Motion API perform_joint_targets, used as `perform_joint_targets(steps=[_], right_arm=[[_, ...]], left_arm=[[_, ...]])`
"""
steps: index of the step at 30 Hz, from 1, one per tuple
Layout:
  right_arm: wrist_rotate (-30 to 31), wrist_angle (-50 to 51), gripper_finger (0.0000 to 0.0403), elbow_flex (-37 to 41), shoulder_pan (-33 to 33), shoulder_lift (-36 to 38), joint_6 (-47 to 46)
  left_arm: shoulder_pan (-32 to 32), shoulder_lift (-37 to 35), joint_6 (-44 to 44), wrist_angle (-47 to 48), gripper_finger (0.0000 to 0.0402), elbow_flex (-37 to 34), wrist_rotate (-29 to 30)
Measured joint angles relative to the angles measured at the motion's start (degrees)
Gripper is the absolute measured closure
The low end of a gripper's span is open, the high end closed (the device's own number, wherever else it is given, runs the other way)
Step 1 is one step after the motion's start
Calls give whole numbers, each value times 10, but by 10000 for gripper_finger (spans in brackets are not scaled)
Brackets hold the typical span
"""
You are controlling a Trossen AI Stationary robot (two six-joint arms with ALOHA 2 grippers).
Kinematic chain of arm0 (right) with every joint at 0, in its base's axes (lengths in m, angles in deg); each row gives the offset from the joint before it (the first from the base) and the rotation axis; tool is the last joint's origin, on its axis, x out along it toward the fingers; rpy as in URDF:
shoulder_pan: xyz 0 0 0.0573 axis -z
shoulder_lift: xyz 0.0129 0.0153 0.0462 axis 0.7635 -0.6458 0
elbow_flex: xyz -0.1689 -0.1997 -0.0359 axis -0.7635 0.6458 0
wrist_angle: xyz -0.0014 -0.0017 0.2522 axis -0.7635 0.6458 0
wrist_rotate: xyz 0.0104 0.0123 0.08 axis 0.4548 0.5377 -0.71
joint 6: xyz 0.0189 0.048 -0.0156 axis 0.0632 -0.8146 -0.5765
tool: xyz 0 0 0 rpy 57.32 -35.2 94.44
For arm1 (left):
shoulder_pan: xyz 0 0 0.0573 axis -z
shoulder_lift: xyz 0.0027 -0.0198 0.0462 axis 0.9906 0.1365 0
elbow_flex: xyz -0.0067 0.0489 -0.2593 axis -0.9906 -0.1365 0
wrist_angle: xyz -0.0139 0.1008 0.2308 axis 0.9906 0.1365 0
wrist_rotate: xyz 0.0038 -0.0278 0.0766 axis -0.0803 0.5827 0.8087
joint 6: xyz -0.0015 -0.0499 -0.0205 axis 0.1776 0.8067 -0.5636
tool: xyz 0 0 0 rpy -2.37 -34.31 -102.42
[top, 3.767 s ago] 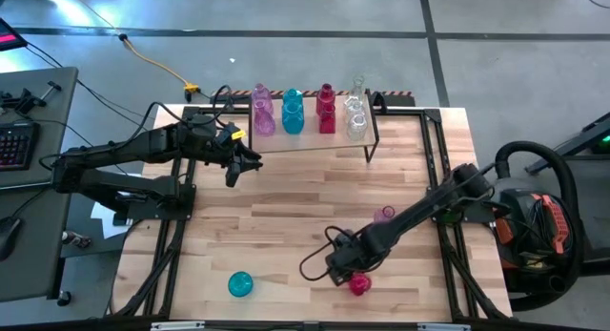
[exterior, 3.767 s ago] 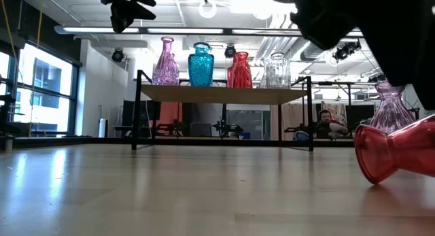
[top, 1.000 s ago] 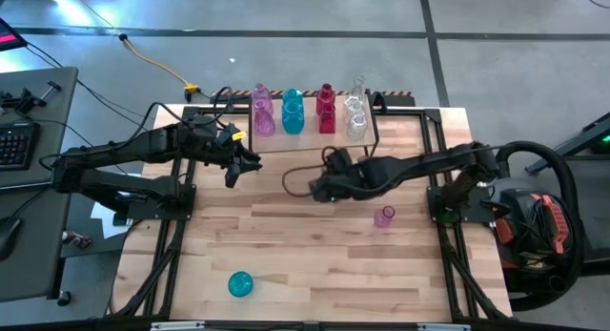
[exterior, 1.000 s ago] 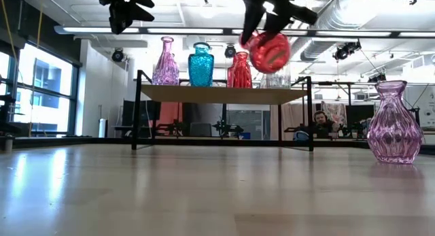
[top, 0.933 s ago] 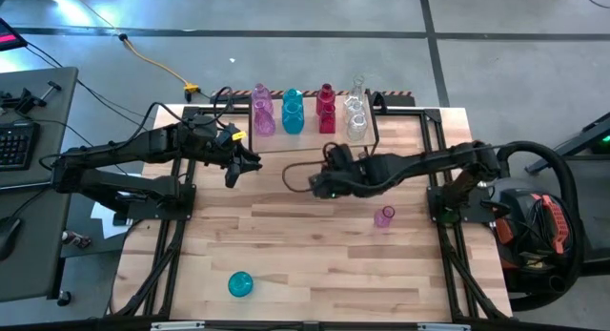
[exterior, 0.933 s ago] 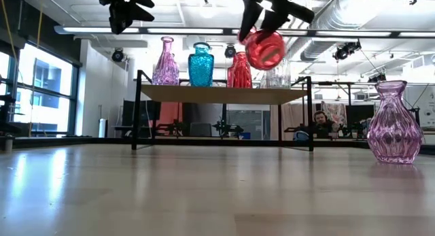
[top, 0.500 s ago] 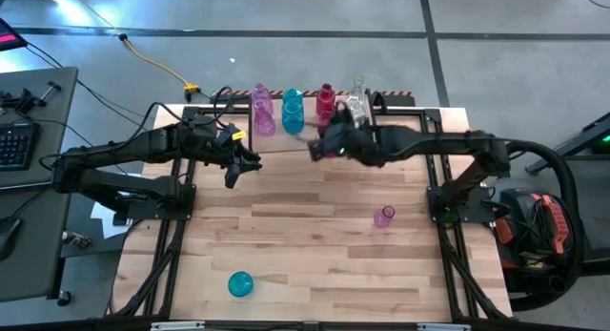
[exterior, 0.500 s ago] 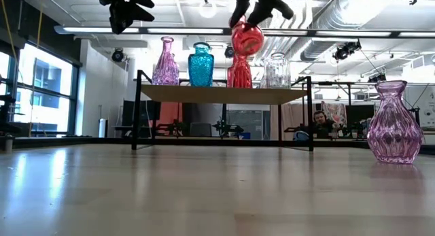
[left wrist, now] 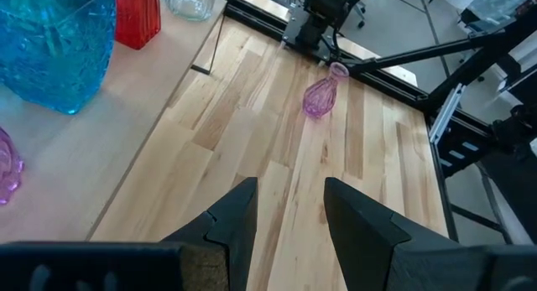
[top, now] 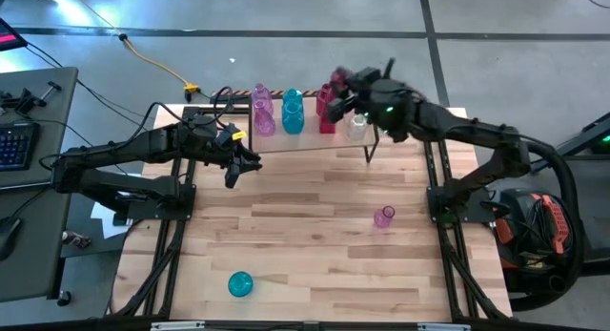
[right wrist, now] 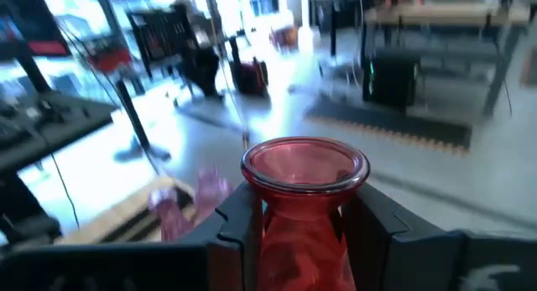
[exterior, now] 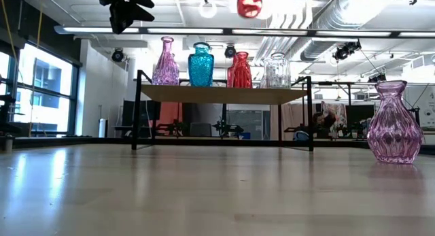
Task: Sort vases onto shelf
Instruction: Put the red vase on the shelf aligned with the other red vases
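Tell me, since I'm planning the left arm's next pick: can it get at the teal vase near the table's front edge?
Probably yes. The left gripper is open and empty above the table beside the shelf, and bare tabletop lies between it and the teal vase. The right gripper is busy holding a red vase over the shelf.

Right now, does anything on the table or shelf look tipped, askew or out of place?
Nothing stands out. The vases on the small wood-topped shelf stand upright in a row. The purple ribbed glass vase is upright on the tabletop. The round teal glass vase sits near the table's front edge. The right gripper holds a red glass vase above the shelf.
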Motion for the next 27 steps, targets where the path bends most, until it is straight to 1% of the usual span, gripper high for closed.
perform_joint_targets(steps=[3,6,10,12,14,16,20,24,27], right_arm=[[-19,-29,304,0,14,23,41],[-41,-31,306,0,27,49,61],[-39,-41,305,33,33,94,77],[-39,-57,305,75,37,121,74],[-48,-90,305,133,40,154,53],[-61,-147,305,202,40,190,32],[-65,-285,305,332,24,248,5],[-87,-384,305,434,-5,267,1],[-82,-442,304,493,-33,262,-2]], left_arm=[[0,0,-2,0,271,0,0],[0,0,-1,0,271,0,0],[0,0,2,0,271,0,0],[0,0,2,0,271,0,0],[0,0,2,0,271,0,0],[0,0,2,0,271,0,0],[0,0,2,0,271,0,0],[0,0,1,0,271,0,0],[0,0,-1,0,271,0,0]])
